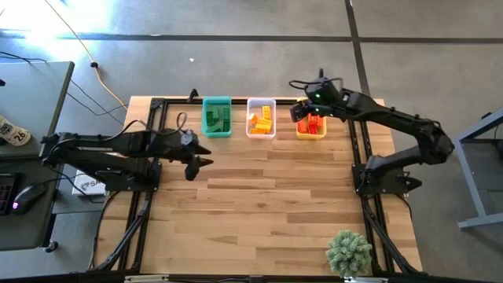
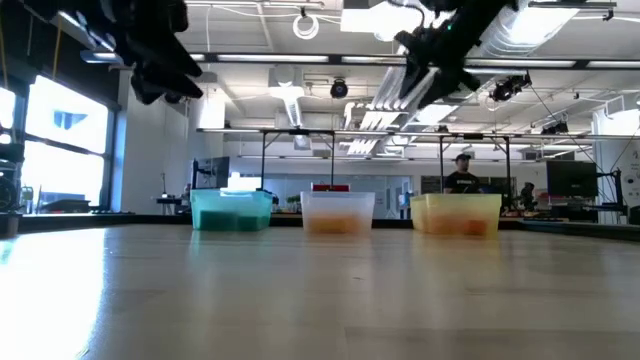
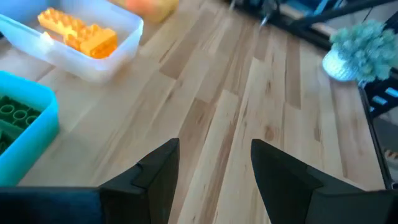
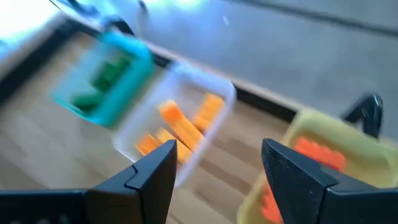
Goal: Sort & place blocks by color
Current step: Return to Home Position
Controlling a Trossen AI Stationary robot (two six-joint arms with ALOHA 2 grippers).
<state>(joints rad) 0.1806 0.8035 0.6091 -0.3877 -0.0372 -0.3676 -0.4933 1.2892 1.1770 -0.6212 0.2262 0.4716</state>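
Observation:
Three bins stand in a row at the table's far edge. The teal bin [image 1: 216,102] holds green blocks [image 1: 218,119]. Yellow-orange blocks [image 1: 262,119] lie in the clear bin [image 1: 261,134], and orange-red blocks [image 1: 312,124] lie in the yellow bin [image 1: 311,136]. My right gripper [image 1: 302,112] hangs above the yellow bin's left part; its wrist view shows it [image 4: 217,152] open with nothing between the fingers. My left gripper [image 1: 203,162] hovers over bare wood at the left, near the teal bin. It [image 3: 214,152] is open too, with nothing between its fingers.
A fuzzy green plant [image 1: 349,251] in a white pot stands at the near right corner. Bare wooden tabletop [image 1: 267,204] stretches between the bins and the near edge. A black frame [image 1: 149,157] runs along the table's sides. A person [image 2: 462,175] stands far behind the table.

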